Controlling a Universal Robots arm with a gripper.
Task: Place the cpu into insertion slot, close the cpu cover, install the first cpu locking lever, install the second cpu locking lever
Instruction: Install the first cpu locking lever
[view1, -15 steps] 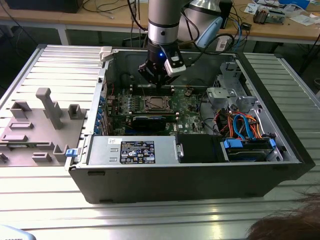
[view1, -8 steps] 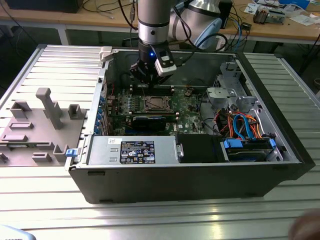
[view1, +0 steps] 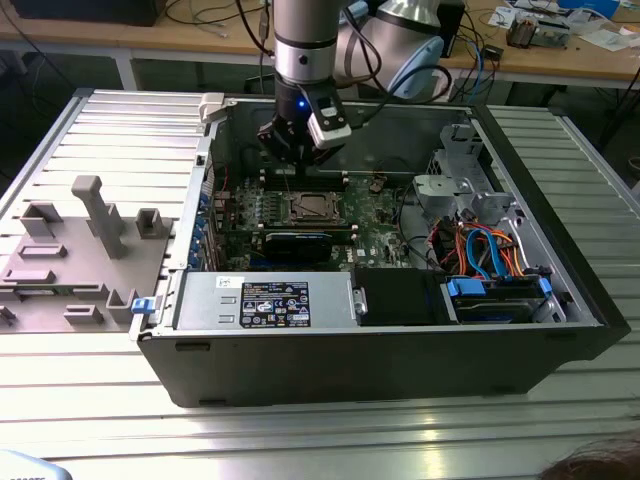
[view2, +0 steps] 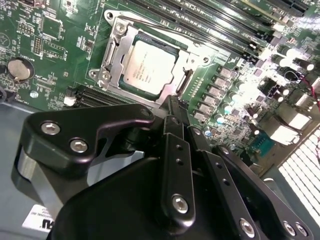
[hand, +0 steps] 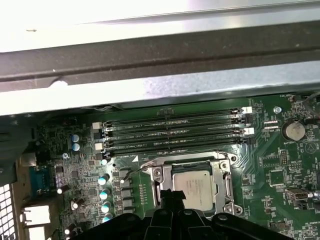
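Observation:
The cpu (view2: 149, 67) (hand: 195, 187) lies flat in the insertion slot (view1: 312, 208), silvery top up. The cpu cover (view2: 114, 50) (hand: 162, 176) lies down around it, and the chip shows through its window. Thin wire levers run along the socket's edges (view2: 150, 22) (hand: 131, 170); I cannot tell whether they are hooked. My gripper (view2: 172, 102) (hand: 172, 195) (view1: 290, 162) hovers just beside the socket, over its edge, fingers pressed together with nothing between them. In the exterior view it hangs above the board behind the socket.
Several long memory slots (hand: 175, 132) run beside the socket. A black graphics card (view1: 297, 243), a power supply (view1: 260, 300) and a drive cage with cables (view1: 490, 265) crowd the case. Case walls (view1: 205, 160) rise around. A grey fixture (view1: 80, 240) stands at the exterior view's left.

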